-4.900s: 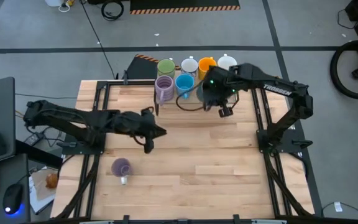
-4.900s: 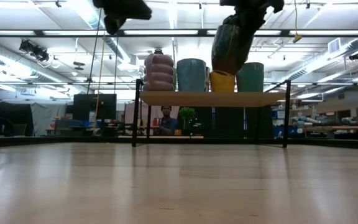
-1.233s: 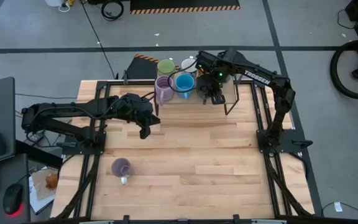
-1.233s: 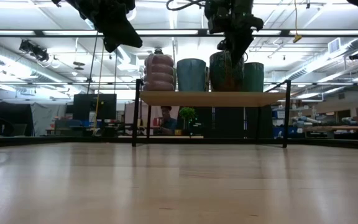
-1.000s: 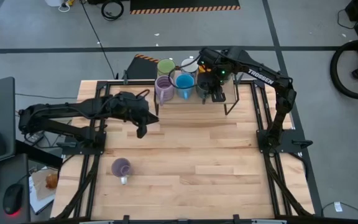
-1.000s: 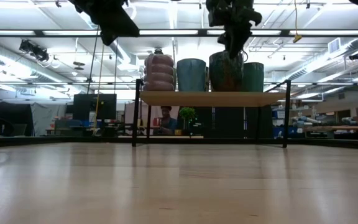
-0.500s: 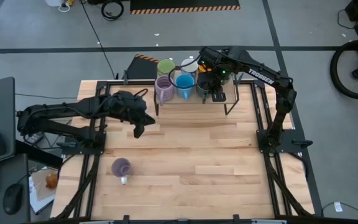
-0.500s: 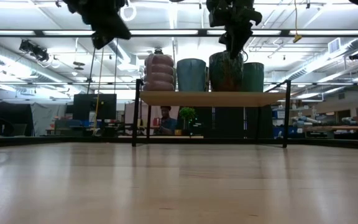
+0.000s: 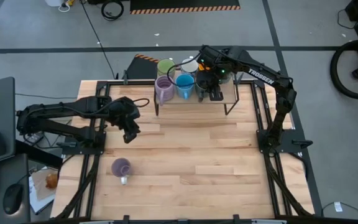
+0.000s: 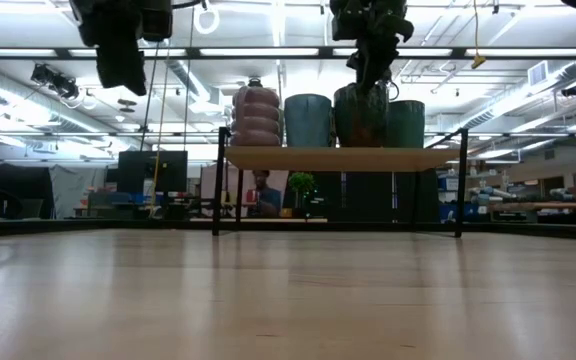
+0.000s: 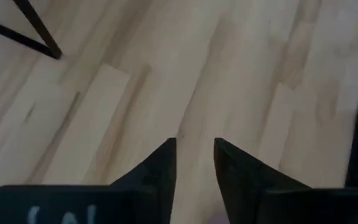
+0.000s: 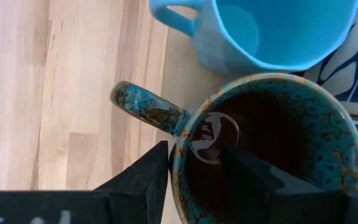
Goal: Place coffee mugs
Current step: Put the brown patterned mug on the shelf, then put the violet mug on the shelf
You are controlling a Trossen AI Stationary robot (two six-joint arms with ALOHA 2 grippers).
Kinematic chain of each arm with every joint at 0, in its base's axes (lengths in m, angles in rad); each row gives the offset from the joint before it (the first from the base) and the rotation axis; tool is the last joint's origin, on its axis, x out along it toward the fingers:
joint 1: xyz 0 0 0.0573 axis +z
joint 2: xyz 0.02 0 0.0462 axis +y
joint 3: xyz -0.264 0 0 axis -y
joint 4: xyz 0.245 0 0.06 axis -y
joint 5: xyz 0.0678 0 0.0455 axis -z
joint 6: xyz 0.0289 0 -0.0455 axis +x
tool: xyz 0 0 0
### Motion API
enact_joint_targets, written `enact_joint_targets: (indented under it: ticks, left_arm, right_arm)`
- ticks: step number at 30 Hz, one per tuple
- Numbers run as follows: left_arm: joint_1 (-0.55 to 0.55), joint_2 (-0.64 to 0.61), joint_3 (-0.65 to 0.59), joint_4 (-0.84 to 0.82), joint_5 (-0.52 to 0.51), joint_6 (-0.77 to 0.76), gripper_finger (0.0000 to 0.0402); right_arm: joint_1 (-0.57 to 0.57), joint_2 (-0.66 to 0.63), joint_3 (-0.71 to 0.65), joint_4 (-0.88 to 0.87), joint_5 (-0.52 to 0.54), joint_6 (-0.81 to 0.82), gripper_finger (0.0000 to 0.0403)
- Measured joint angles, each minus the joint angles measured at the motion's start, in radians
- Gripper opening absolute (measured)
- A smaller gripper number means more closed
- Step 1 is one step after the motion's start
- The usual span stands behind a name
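Observation:
A dark speckled mug (image 12: 272,155) stands on its base on the raised wooden shelf (image 10: 343,158) at the table's far edge, next to a blue mug (image 12: 278,31) and a purple mug (image 9: 163,89). My right gripper (image 12: 194,148) hangs open over it, pointing down. One finger is inside the rim and one outside, beside the handle (image 12: 145,106); I cannot tell whether they touch it. A second purple mug (image 9: 122,167) stands upright on the table near the front left. My left gripper (image 9: 130,136) is open and empty above the bare wood, farther back than that mug.
Green (image 9: 165,66) and white (image 9: 189,65) mugs stand in the shelf's back row. The shelf rests on thin black legs (image 9: 229,112). Black frame rails (image 9: 98,124) run along the table's left and right sides. Bare wood spans the table's middle and near right.
My left gripper has moved toward the table's left edge, tipping to point more steeply down. The dark mug stays on the shelf.

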State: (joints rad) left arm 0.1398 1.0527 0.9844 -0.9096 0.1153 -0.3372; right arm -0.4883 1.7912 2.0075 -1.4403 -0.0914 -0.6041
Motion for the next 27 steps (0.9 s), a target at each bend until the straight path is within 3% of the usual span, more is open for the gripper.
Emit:
enact_joint_targets:
  ticks: [7, 27]
  left_arm:
    - [-0.001, 0.0, 0.0, -0.011, 0.199, -0.018, 0.0138]
    - [0.001, -0.052, 0.001, 0.068, 0.197, -0.069, 0.0132]
  right_arm:
    - [-0.004, -0.005, 0.001, -0.004, -0.002, -0.001, 0.0166]
    - [-0.002, -0.005, 0.001, -0.034, 0.018, -0.05, 0.0186]
